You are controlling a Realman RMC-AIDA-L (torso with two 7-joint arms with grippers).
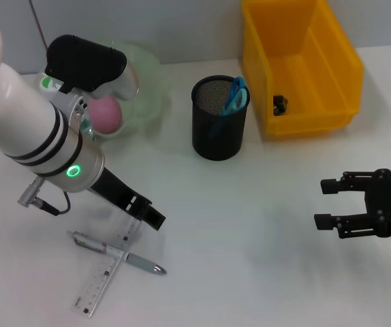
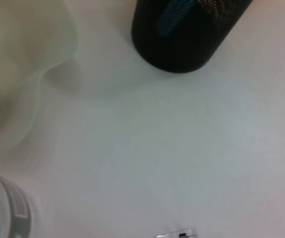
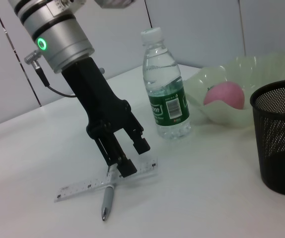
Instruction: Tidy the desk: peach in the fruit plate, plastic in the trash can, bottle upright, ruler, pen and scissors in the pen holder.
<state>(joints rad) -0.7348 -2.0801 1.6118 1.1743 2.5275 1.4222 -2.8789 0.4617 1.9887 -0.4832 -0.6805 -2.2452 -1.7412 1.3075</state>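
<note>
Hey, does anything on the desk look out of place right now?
Yes: the pen and ruler lie crossed on the desk, outside the holder. The left pincer hovers open above them. Peach, bottle and scissors look fine.

worktop (image 1: pixel 250 225): smooth white, matt | pen holder (image 1: pixel 220 118): black wire mesh | ruler (image 1: pixel 105 274): clear plastic | pen (image 1: pixel 117 252): silvery, metallic sheen | bottle (image 3: pixel 166 85): clear glossy plastic, green label | fruit plate (image 1: pixel 146 85): translucent pale green, glossy | trash can (image 1: pixel 298 63): yellow smooth plastic | peach (image 1: pixel 105 113): pink, matt
</note>
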